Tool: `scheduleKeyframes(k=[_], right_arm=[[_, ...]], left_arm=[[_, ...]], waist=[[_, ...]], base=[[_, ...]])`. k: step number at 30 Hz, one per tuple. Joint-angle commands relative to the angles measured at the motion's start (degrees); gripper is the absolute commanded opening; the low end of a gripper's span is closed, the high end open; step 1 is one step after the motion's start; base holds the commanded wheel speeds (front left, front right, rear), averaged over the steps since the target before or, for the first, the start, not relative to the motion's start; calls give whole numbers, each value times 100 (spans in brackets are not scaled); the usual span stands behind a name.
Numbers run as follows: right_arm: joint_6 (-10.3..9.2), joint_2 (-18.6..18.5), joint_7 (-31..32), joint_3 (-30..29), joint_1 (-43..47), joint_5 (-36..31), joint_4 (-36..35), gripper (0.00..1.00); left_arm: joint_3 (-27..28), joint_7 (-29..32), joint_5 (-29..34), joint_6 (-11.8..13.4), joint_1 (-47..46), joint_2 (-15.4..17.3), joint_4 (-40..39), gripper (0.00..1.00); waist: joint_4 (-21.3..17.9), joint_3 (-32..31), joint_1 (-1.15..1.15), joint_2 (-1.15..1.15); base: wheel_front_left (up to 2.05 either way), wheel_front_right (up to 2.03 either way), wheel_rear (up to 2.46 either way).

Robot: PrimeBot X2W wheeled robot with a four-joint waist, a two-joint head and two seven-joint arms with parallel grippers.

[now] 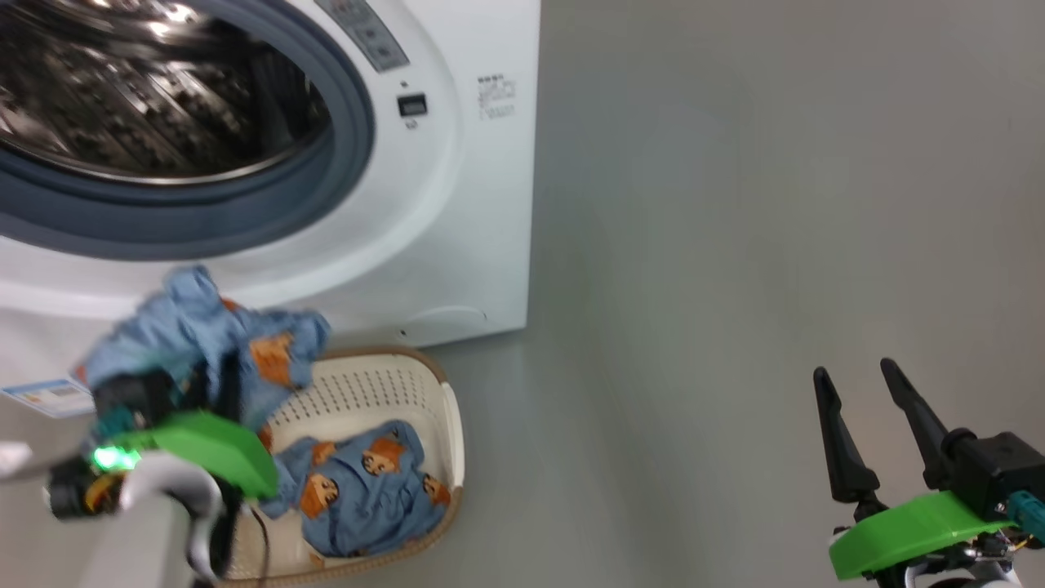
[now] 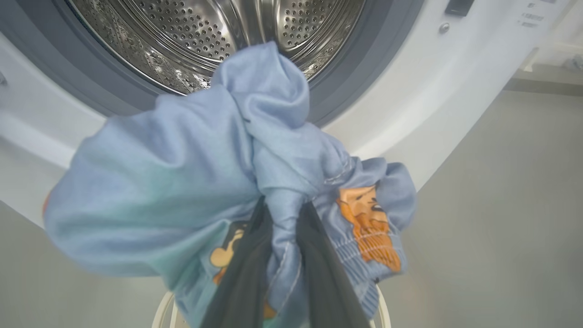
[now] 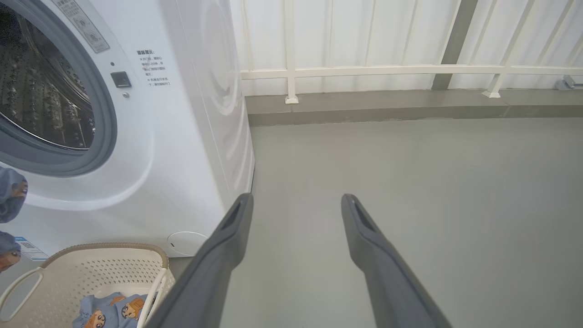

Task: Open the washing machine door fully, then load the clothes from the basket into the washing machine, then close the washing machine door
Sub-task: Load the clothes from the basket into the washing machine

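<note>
The washing machine [image 1: 457, 204] stands with its steel drum [image 2: 218, 32] exposed; its door is out of view. My left gripper [image 2: 284, 205] is shut on a bunched light-blue garment [image 2: 173, 182] printed with orange figures. It holds the garment up in front of the machine, just below the grey gasket [image 1: 245, 212] and above the basket [image 1: 453, 425]. In the head view the held garment [image 1: 196, 327] drapes over the gripper's fingers. A second garment [image 1: 367, 482] of the same print lies inside the cream basket [image 3: 91, 269]. My right gripper [image 1: 854, 369] hangs open and empty over the floor, far to the right.
Grey floor [image 1: 735, 245] stretches to the right of the machine. A white railing [image 3: 364, 70] on a low kerb runs along the back in the right wrist view. A small blue label [image 1: 49, 396] sits low on the machine's front.
</note>
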Motion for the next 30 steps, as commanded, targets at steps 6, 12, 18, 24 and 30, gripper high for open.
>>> scheduleKeyframes(k=[6, 12, 18, 24, 30], right_arm=[[25, -64, -239, 170, -437, 196, -120, 100], [25, -64, -538, 330, -774, 420, 134, 100], [25, -63, -784, 540, -1049, 542, 420, 100], [25, -63, -1008, 800, -1284, 715, 687, 100], [25, -63, -1191, 975, -1501, 906, 906, 100]], left_arm=[[353, 380, -107, -54, -1281, 605, 209, 0], [486, 963, -186, -153, -2419, 1188, 500, 0], [478, 1521, -171, -224, -3281, 1646, 634, 0], [453, 1721, -41, -189, -4181, 2111, 478, 0], [466, 1367, 102, -225, -4808, 2526, 319, 0]], waist=[[-549, 1267, -1, 0], [-883, 1906, -1, 0], [-1151, 2332, -1, 0], [-1367, 2886, -1, 0], [-1542, 3285, -1, 0]], base=[[0, 0, 0], [0, 0, 0], [0, 0, 0], [0, 0, 0], [0, 0, 0]])
